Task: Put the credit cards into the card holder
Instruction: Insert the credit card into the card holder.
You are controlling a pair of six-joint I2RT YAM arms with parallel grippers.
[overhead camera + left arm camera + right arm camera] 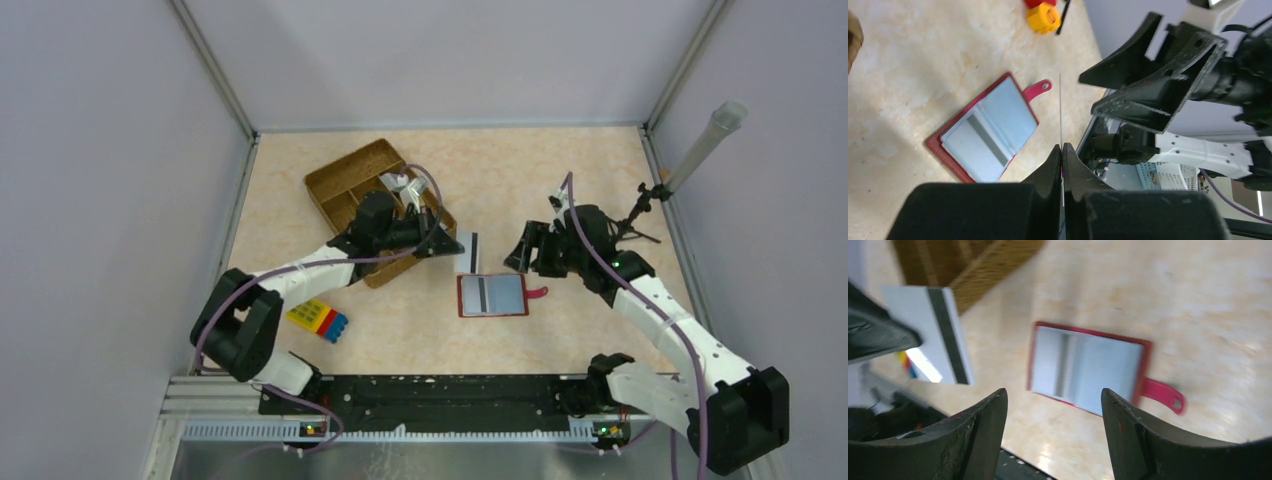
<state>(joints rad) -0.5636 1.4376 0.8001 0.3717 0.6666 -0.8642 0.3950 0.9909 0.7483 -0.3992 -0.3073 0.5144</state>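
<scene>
Partway done: pinches a credit card (930,332) tight in left gripper (1062,148), beside card holder (1159,391) seemingly already housing one; right gripper (1053,396) agape, empty.

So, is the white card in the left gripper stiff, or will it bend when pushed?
Probably stiff: the card stands out of the left gripper as a straight, unbent line edge-on. It looks smooth, so it may slip or pivot in the pinch. Likely very light, being so thin.

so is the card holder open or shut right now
Open. The card holder lies spread flat, both inner panels facing up inside the red border, and its strap tab sticks out unfastened at one side.
</scene>
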